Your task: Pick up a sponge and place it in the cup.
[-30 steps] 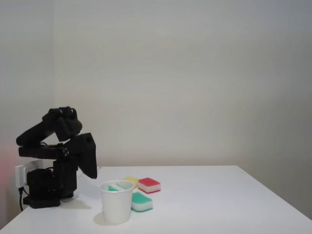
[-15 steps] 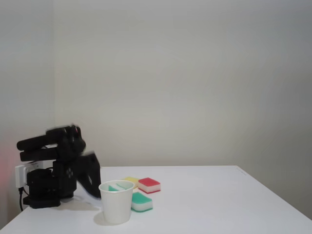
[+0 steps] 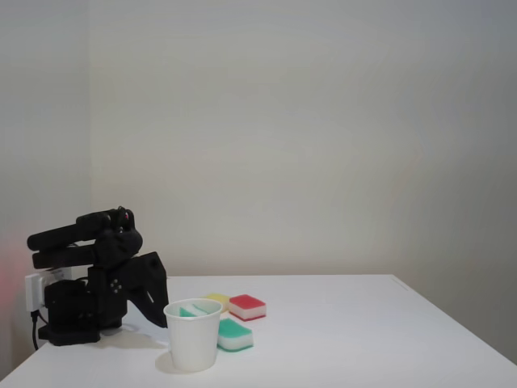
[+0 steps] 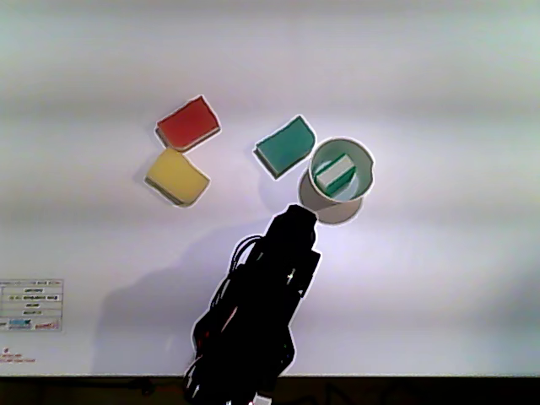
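A white paper cup [image 3: 194, 339] stands near the table's front in the fixed view, and a teal-green sponge [image 4: 336, 174] lies tilted inside the cup [image 4: 364, 160]. A second teal sponge [image 4: 286, 147] rests on the table just beside the cup, also seen in the fixed view [image 3: 235, 334]. The black arm is folded low at the left. My gripper [image 3: 158, 314] points down close behind the cup, its tip [image 4: 297, 213] just short of the cup's base. No gap shows between the fingers and nothing is held.
A red-topped sponge [image 4: 188, 123] and a yellow sponge [image 4: 177, 176] lie side by side beyond the teal one. The arm's base [image 3: 71, 319] sits at the table's left edge beside a wall socket [image 3: 34, 291]. A small label [image 4: 30, 304] is stuck on the table.
The arm has folded down toward its base. The gripper dropped from above the cup's height to table level behind the cup. The sponges and cup stayed put.
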Controlling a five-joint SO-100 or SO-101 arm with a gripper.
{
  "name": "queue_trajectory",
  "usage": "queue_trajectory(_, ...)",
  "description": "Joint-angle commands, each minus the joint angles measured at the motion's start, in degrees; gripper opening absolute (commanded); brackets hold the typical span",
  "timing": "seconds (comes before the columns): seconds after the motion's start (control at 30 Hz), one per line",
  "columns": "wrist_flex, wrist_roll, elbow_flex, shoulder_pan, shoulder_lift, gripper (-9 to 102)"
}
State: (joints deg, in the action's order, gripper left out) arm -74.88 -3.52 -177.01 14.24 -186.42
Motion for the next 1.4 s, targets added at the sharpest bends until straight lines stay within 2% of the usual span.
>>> queue_trajectory(0.0,-5.01,-0.26,-0.09,-2.72,-0.35,0)
queue_trajectory(0.6,-5.1,-0.26,-0.09,-19.95,-0.35,0)
queue_trajectory(1.37,-5.1,-0.26,-0.09,-19.86,-0.35,0)
